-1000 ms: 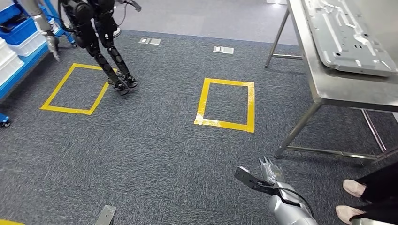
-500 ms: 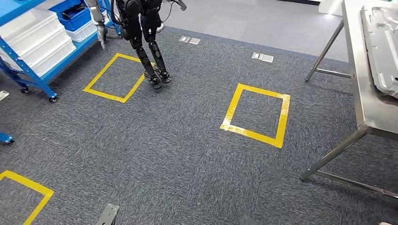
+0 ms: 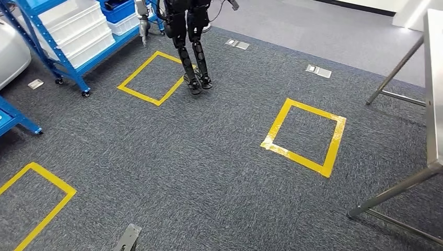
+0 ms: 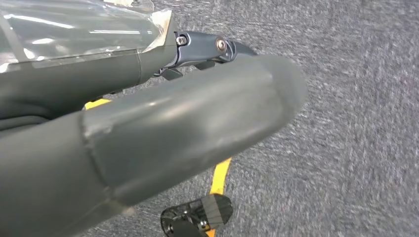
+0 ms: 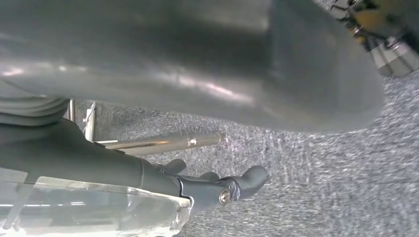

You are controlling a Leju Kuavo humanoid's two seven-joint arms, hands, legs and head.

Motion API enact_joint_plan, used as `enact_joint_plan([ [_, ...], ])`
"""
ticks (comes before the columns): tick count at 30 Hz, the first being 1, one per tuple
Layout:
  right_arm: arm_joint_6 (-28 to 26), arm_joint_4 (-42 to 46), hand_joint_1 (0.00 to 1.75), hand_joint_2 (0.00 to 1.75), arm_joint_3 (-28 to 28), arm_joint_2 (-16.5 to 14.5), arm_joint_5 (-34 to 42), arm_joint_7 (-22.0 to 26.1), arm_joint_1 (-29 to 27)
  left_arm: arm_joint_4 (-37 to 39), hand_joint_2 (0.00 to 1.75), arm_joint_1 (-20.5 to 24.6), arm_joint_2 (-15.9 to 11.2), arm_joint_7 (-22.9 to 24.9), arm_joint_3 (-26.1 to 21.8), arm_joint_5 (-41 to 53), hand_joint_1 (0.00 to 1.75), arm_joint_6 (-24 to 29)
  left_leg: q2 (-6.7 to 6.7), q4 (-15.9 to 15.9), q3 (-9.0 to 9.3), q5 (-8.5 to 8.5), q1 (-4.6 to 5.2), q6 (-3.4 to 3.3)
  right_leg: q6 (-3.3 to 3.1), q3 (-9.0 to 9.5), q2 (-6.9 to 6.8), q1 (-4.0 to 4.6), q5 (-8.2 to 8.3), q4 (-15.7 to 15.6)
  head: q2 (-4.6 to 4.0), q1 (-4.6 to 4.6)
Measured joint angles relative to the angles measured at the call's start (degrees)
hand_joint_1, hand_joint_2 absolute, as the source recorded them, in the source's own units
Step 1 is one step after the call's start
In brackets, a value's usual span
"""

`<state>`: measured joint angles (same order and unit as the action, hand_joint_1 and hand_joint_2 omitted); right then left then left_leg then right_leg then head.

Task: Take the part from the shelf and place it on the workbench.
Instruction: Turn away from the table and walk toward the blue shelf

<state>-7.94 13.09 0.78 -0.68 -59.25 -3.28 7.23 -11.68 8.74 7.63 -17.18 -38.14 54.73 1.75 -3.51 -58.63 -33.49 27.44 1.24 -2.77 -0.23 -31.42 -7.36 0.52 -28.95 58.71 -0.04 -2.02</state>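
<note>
Hanging over grey carpet (image 3: 209, 172), left hand (image 4: 148, 143) and right hand (image 5: 197, 64), fingers' grip unclear.

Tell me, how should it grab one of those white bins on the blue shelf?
Probably by the front rim of the white bin, coming from the carpeted aisle side. The bins sit packed side by side on the blue shelf, so only their front faces are open. The lip along the top edge likely gives fingers a hold.
</note>
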Motion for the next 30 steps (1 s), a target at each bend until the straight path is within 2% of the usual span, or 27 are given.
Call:
enact_joint_plan([
  [1, 0.0, 0.0, 0.00, 0.00, 0.2, 0.0, 0.4, 0.0, 0.0, 0.0, 0.00, 0.0, 0.1, 0.1, 0.0, 0.1, 0.00, 0.0, 0.68, 0.5, 0.24, -0.35, -0.15, -0.15, 0.17, 0.00, 0.30, -0.01, -0.22, 0.2, 0.00, 0.03],
  [2, -0.1, 0.0, 0.00, 0.00, 0.6, -0.1, 1.2, 0.0, -0.1, 0.0, 0.00, 0.0, 0.2, 0.2, 0.0, 0.1, 0.00, 0.0, 1.40, 1.0, 0.48, -0.80, -0.39, -0.41, 0.28, -0.32, 1.41, -0.03, -0.85, 1.2, 0.00, 0.06],
  [4, -0.1, -0.2, 0.00, 0.00, 2.0, 0.0, 3.3, 0.3, -0.3, 0.0, 0.00, 0.2, 0.5, 0.4, 0.0, 0.2, 0.00, 0.1, 2.83, 1.7, 0.70, -1.50, -0.85, -0.81, 0.29, -2.45, 4.92, -0.41, -3.27, 6.1, 0.00, 0.28],
  [5, -0.1, -0.3, 0.00, 0.00, 2.7, 0.0, 4.3, 0.5, -0.5, 0.0, 0.00, 0.3, 0.6, 0.5, 0.0, 0.3, 0.00, 0.1, 3.51, 1.7, 0.63, -1.63, -0.93, -0.97, 0.20, -3.85, 6.06, -0.59, -4.64, 9.2, 0.00, 0.37],
  [7, -0.1, -0.5, 0.00, 0.00, 4.4, 0.1, 5.4, 0.8, -0.9, 0.0, 0.00, 0.1, 0.8, 0.6, 0.0, 0.3, 0.00, 0.1, 4.90, 1.7, 0.56, -1.68, -0.95, -0.98, 0.44, -6.52, 6.80, -0.92, -6.40, 14.6, 0.00, 0.44],
  [8, -0.1, -0.5, 0.00, 0.00, 5.1, 0.1, 5.7, 0.8, -1.1, 0.0, 0.00, 0.0, 0.8, 0.6, 0.0, 0.4, 0.00, 0.1, 5.65, 1.7, 0.57, -1.70, -0.99, -0.94, 0.80, -7.13, 6.91, -1.07, -6.42, 15.7, 0.00, 0.44],
  [9, -0.1, -0.6, 0.00, 0.00, 5.8, 0.2, 5.9, 0.9, -1.3, 0.1, 0.00, -0.1, 0.9, 0.7, 0.0, 0.4, 0.00, 0.1, 6.48, 1.6, 0.59, -1.71, -1.06, -0.86, 1.36, -7.01, 7.03, -1.23, -5.71, 15.0, 0.00, 0.44],
  [10, -0.1, -0.6, 0.00, 0.00, 6.3, 0.3, 6.0, 0.9, -1.4, 0.1, 0.00, -0.2, 0.9, 0.7, 0.0, 0.4, 0.00, 0.1, 7.29, 1.5, 0.61, -1.70, -1.16, -0.72, 2.04, -5.87, 7.30, -1.43, -4.23, 12.2, 0.00, 0.43],
  [11, -0.1, -0.7, 0.00, 0.00, 6.7, 0.3, 6.0, 1.0, -1.4, 0.1, 0.00, -0.2, 0.9, 0.7, 0.0, 0.4, 0.00, 0.1, 8.04, 1.4, 0.58, -1.66, -1.27, -0.48, 2.72, -4.05, 8.15, -1.71, -2.40, 8.1, 0.00, 0.45],
  [12, -0.1, -0.7, 0.00, 0.00, 7.1, 0.4, 6.1, 1.0, -1.4, 0.1, 0.00, -0.2, 1.0, 0.7, 0.0, 0.4, 0.00, 0.1, 8.75, 1.1, 0.51, -1.53, -1.27, -0.12, 3.07, -2.41, 9.13, -1.85, -0.85, 4.2, 0.00, 0.52],
  [13, -0.1, -0.8, 0.00, 0.00, 7.4, 0.4, 6.0, 0.9, -1.4, 0.1, 0.00, -0.2, 1.0, 0.7, 0.0, 0.4, 0.00, 0.2, 9.32, 0.9, 0.41, -1.41, -1.25, 0.28, 3.01, -1.26, 9.84, -1.92, 0.23, 1.4, 0.00, 0.57],
  [14, -0.1, -0.8, 0.00, 0.00, 7.6, 0.4, 5.9, 0.7, -1.4, 0.1, 0.00, -0.2, 1.0, 0.8, 0.0, 0.4, 0.00, 0.2, 9.81, 0.8, 0.28, -1.32, -1.21, 0.67, 2.64, -0.62, 10.28, -1.84, 0.71, 0.0, 0.00, 0.61],
  [16, 0.0, -0.9, 0.00, 0.00, 7.9, 0.3, 5.7, 0.1, -1.4, 0.1, 0.00, -0.3, 1.0, 0.8, 0.0, 0.4, 0.00, 0.2, 10.64, 0.9, 0.00, -1.42, -1.32, 1.37, 1.48, -0.41, 9.44, -1.67, 0.98, -0.2, 0.00, 0.64],
  [17, 0.1, -0.9, 0.00, 0.00, 8.0, 0.3, 5.7, -0.1, -1.4, 0.1, 0.00, -0.4, 1.0, 0.8, 0.0, 0.4, 0.00, 0.3, 10.26, 0.7, -0.21, -1.30, -1.41, 1.66, 1.04, -0.26, 8.95, -1.77, 1.13, -0.3, 0.00, 0.63],
  [19, 0.1, -0.9, 0.00, 0.00, 8.3, 0.2, 5.8, -0.3, -1.8, 0.1, 0.00, -0.5, 0.9, 0.9, 0.0, 0.2, 0.00, 0.4, 7.57, -1.9, -1.55, 0.50, -1.47, 2.22, 0.19, -0.21, 7.89, -2.02, 1.33, -0.5, 0.00, 0.37],
  [20, 0.2, -1.0, 0.00, 0.00, 8.4, 0.1, 5.8, -0.3, -2.0, 0.1, 0.00, -0.5, 0.9, 0.9, 0.0, 0.2, 0.00, 0.4, 5.80, -5.0, -2.96, 2.27, -1.51, 2.48, -0.15, -0.20, 7.29, -1.90, 1.30, -0.5, 0.00, 0.21],
  [21, 0.2, -1.0, 0.00, 0.00, 8.5, 0.1, 5.8, -0.3, -2.3, 0.1, 0.00, -0.5, 1.0, 0.9, 0.0, 0.2, 0.00, 0.4, 4.67, -8.8, -4.86, 4.22, -1.59, 2.73, -0.41, -0.22, 6.62, -1.76, 1.21, -0.5, 0.00, 0.06],
  [22, 0.2, -1.0, 0.00, 0.00, 8.7, 0.0, 5.6, -0.3, -2.6, 0.1, 0.00, -0.5, 1.0, 1.0, 0.0, 0.2, 0.00, 0.5, 4.16, -12.5, -6.76, 5.73, -1.74, 2.94, -0.57, -0.25, 5.86, -1.62, 1.14, -0.5, 0.00, 0.03],
  [23, 0.3, -1.0, 0.00, 0.00, 8.8, 0.0, 5.5, -0.3, -2.8, 0.1, 0.00, -0.6, 1.0, 1.2, 0.0, 0.3, 0.00, 0.5, 3.92, -14.9, -8.03, 6.31, -1.85, 3.07, -0.63, -0.28, 5.11, -1.53, 1.08, -0.5, 0.00, 0.03],
  [24, 0.4, -1.0, 0.00, 0.00, 8.9, 0.0, 5.2, -0.3, -2.8, 0.1, 0.00, -0.7, 1.1, 1.4, 0.0, 0.5, 0.00, 0.5, 3.73, -15.3, -8.28, 5.84, -1.93, 3.12, -0.66, -0.28, 4.43, -1.47, 1.04, -0.5, 0.00, 0.02],
  [25, 0.6, -1.0, 0.00, 0.00, 9.0, -0.1, 5.0, -0.4, -2.8, 0.1, 0.00, -0.7, 1.1, 1.6, 0.0, 0.8, 0.00, 0.5, 3.38, -13.3, -7.28, 4.38, -1.95, 3.05, -0.68, -0.24, 3.80, -1.44, 1.00, -0.5, 0.00, 0.02],
  [26, 0.8, -1.0, 0.00, 0.00, 9.0, -0.2, 4.7, -0.4, -2.8, 0.1, 0.00, -0.7, 1.1, 1.8, 0.1, 1.2, 0.00, 0.4, 2.59, -9.6, -5.29, 2.51, -1.90, 2.84, -0.64, -0.14, 3.24, -1.40, 0.93, -0.5, 0.00, 0.01],
  [27, 0.9, -1.0, 0.00, 0.00, 9.0, -0.3, 4.4, -0.5, -2.7, 0.1, 0.00, -0.6, 1.1, 2.1, 0.2, 1.6, 0.00, 0.3, 1.13, -5.5, -3.10, 1.02, -1.71, 2.53, -0.56, -0.01, 2.71, -1.27, 0.82, -0.5, 0.00, -0.01],
  [28, 1.0, -1.0, 0.00, 0.00, 9.0, -0.4, 4.2, -0.6, -2.7, 0.1, 0.00, -0.5, 1.1, 2.4, 0.3, 2.0, 0.00, 0.2, -0.01, -2.3, -1.34, -0.02, -1.48, 2.22, -0.37, 0.12, 2.17, -1.06, 0.67, -0.5, 0.00, 0.03],
  [29, 1.2, -1.1, 0.00, 0.00, 9.0, -0.5, 4.0, -0.6, -2.7, 0.1, 0.00, -0.4, 1.1, 2.6, 0.5, 2.4, 0.00, 0.1, -0.78, -0.3, -0.33, -0.44, -1.24, 1.93, -0.14, 0.24, 1.64, -0.87, 0.52, -0.5, 0.00, 0.07],
  [30, 1.5, -1.1, 0.00, 0.00, 9.0, -0.6, 3.7, -0.7, -2.7, 0.1, 0.00, -0.3, 1.1, 2.8, 0.7, 2.7, 0.00, 0.0, -0.88, 0.4, -0.05, -0.45, -1.00, 1.70, 0.09, 0.37, 1.06, -0.73, 0.40, -0.5, 0.00, 0.13],
])
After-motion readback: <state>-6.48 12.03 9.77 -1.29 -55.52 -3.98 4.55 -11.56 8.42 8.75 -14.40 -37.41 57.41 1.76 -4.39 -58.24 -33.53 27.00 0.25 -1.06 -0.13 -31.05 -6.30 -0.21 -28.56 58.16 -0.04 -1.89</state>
